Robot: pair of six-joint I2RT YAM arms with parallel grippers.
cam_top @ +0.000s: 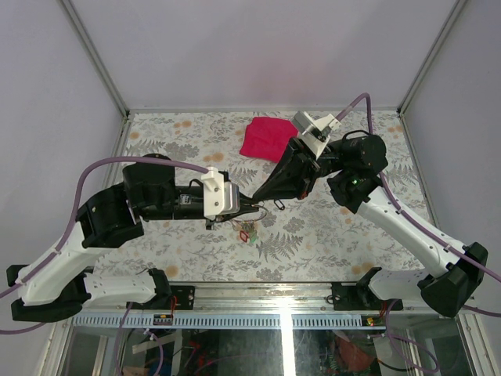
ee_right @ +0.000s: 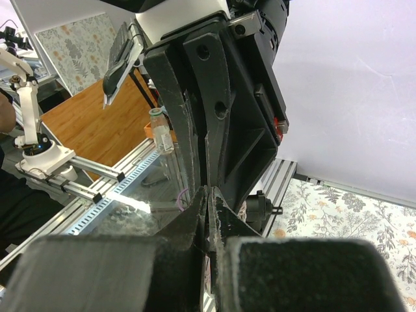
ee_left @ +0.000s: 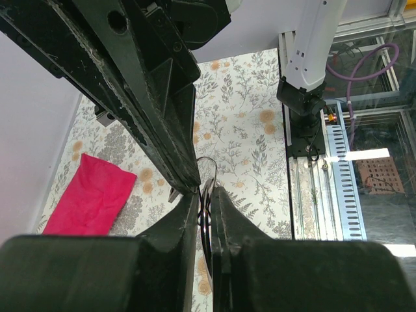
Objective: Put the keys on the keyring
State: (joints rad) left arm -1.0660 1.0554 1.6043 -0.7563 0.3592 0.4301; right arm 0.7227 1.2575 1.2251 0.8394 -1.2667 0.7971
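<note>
Table top (cam_top: 337,235): off-white, grey fern/leaf print with pale orange blooms. Cloth (cam_top: 266,139): solid magenta-red, no pattern. Left arm (cam_top: 63,270) and right arm (cam_top: 407,223): white shells, black joints. Cables (cam_top: 102,166): dull purple. Left gripper (ee_left: 205,195) and right gripper (ee_right: 208,195): matte black. Keyring (ee_left: 215,174): thin, dark silver. Keys (cam_top: 247,231): red and green tags show, other colours too small to tell. Walls (cam_top: 250,47): pale lilac-white. Front rail (cam_top: 258,319): silver.
</note>
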